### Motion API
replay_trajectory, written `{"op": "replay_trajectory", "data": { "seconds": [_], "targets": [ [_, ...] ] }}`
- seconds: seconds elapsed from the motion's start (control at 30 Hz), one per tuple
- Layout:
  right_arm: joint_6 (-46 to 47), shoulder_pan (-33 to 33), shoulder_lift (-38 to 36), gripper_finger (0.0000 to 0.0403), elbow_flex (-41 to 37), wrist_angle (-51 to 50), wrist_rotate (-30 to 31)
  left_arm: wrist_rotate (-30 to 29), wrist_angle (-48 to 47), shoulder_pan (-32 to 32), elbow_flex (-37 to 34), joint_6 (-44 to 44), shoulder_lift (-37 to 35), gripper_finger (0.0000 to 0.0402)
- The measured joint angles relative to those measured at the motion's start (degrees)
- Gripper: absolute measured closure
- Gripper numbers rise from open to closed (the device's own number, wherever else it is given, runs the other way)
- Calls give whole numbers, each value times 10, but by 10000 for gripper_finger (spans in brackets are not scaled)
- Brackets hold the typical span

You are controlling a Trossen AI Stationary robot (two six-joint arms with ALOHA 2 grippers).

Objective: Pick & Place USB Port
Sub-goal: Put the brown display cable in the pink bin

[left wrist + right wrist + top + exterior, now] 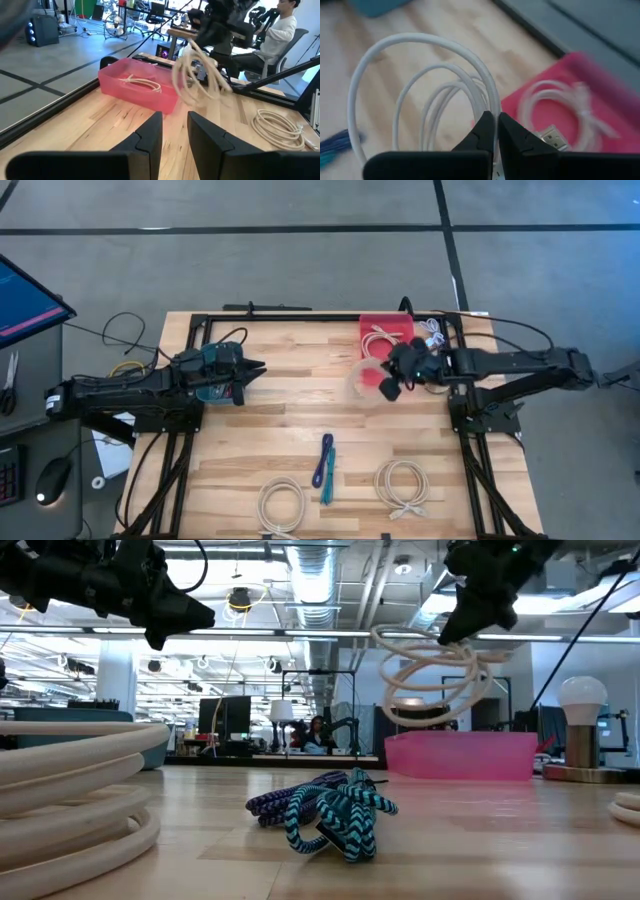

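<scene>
Near edge of tabletop: two white coils and, with a blue braided cable between them, all loose and untouched.

Mid tabletop, left side: left hand hangs above the wood, fingers part-spread, nothing in them. Waiting.

Right of centre: right hand clenched on a white USB cable, pinching one or two strands where the loops bunch. Cable is off the tabletop, dangling just beside the red bin, not yet over it.

Handling, my read: light, floppy, no stiffness. Loops sag and swing under the hand, so expect it to sway on any quick move and snag the bin rim. Smooth jacket, a thin pinch could slip. Best grip is across the bundled part of the coil, not a single strand or the plug end.

Far edge: bin already holds another white cable.
</scene>
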Motion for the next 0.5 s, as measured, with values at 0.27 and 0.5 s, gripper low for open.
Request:
{"op": "replay_trajectory", "data": {
  "seconds": [0.27,0.5],
  "targets": [
    [-67,-88,0,403,33,-41,55,0,0,0,0,0,0,312],
    [-96,-189,0,403,38,-38,50,0,0,0,0,0,0,312]
  ]
}}
